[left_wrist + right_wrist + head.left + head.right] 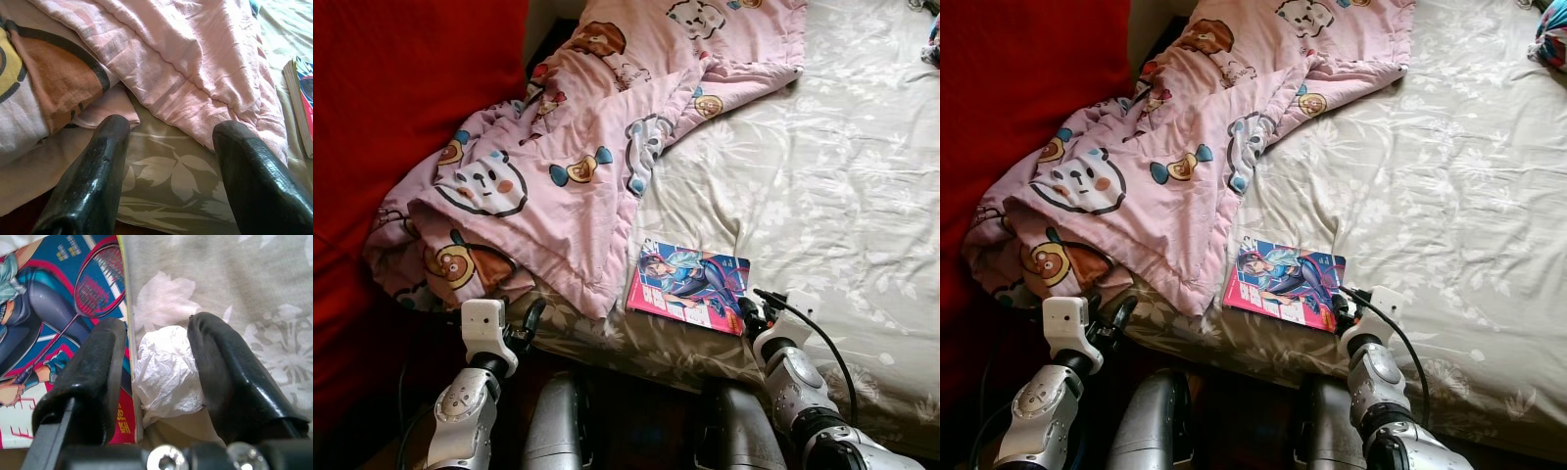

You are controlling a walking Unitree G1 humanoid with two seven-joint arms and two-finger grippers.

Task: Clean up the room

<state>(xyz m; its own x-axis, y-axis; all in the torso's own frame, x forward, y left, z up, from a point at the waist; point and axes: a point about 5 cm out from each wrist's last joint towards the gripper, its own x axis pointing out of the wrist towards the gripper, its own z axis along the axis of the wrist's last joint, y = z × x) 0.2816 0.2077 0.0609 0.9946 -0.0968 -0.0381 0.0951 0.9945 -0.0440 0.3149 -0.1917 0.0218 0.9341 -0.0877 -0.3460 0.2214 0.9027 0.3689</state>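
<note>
Crumpled tissue sits gripped in the right pincer; left pincer gapes empty, magazine and blanket untidied.

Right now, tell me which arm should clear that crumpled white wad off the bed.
The right. The right gripper already straddles the crumpled white wad beside the magazine, one finger each side. The left gripper is open over the bed sheet at the pink blanket, far from it.

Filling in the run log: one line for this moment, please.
right gripper: shut on paper ball, beside book | left gripper: open, at quilt edge | bed
</note>
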